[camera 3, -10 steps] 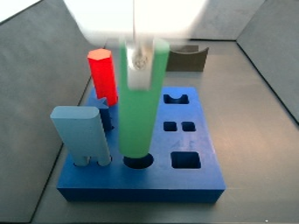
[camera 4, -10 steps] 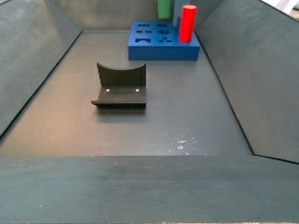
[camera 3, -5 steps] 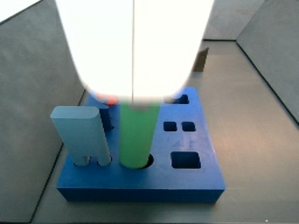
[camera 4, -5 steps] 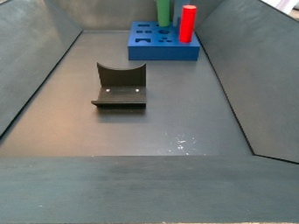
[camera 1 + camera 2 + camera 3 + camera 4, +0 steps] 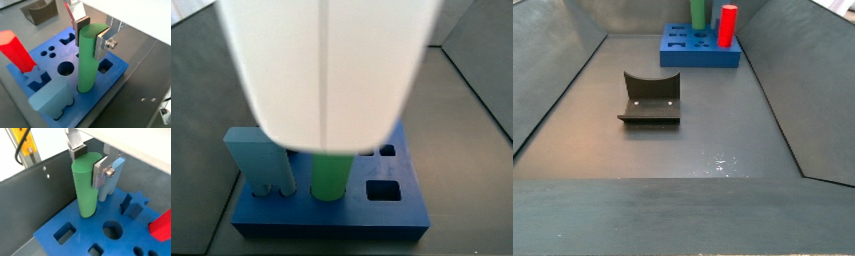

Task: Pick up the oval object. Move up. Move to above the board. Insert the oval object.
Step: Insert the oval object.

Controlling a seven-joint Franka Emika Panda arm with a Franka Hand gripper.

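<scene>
The gripper (image 5: 92, 34) stands over the blue board (image 5: 113, 75) with its jaws clamped on the top of the green oval peg (image 5: 89, 60); a silver finger plate (image 5: 105, 173) presses against one side of the peg and the other plate against the opposite side. The peg is upright, and its lower end sits in a hole of the board, as both wrist views show (image 5: 86, 188). On the same board, the red hexagonal peg (image 5: 18, 50) stands near the green peg, and the light-blue rectangular block (image 5: 52, 99) stands at the board's corner just beside it. In a side view a blurred white body (image 5: 325, 75) covers most of the green peg (image 5: 333, 178). In a side view the dark olive U-shaped piece (image 5: 651, 97) lies on the floor well apart from the board (image 5: 699, 52).
</scene>
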